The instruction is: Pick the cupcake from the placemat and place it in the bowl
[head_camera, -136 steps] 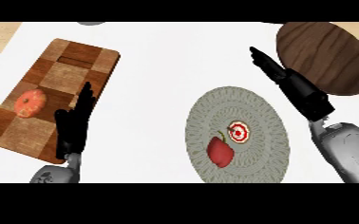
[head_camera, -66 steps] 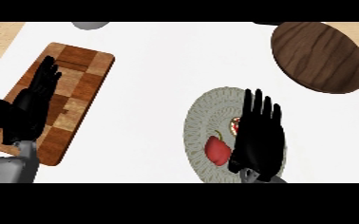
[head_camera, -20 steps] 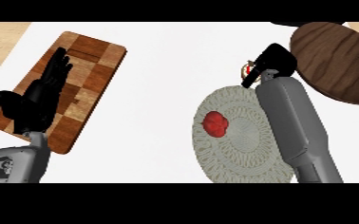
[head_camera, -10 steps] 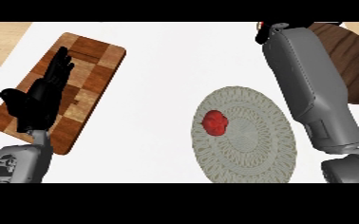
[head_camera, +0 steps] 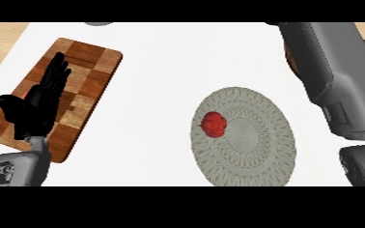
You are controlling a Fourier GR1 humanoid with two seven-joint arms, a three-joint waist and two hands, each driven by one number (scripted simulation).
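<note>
Round grey placemat (head_camera: 246, 137) on the white counter (head_camera: 164, 72), red lump (head_camera: 214, 123) on its left part. Left of the placemat, left hand (head_camera: 39, 104) resting open, fingers straight, over a wooden board (head_camera: 89, 77), holding nothing. Right of the placemat, grey right forearm (head_camera: 324, 72) only; hand out of frame. Cupcake unseen, only a sliver of the bowl in view.

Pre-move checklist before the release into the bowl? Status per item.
1. Cupcake off the placemat: ok, none shows there.
2. Right hand in view: not ok, only the right forearm shows.
3. Cupcake in the right hand: cannot tell.
4. Bowl under the hand: cannot tell, only a sliver shows.
5. Red item undisturbed on the placemat: not ok, it has shifted toward the back left.
6. Left hand open over the cutting board: ok.
</note>
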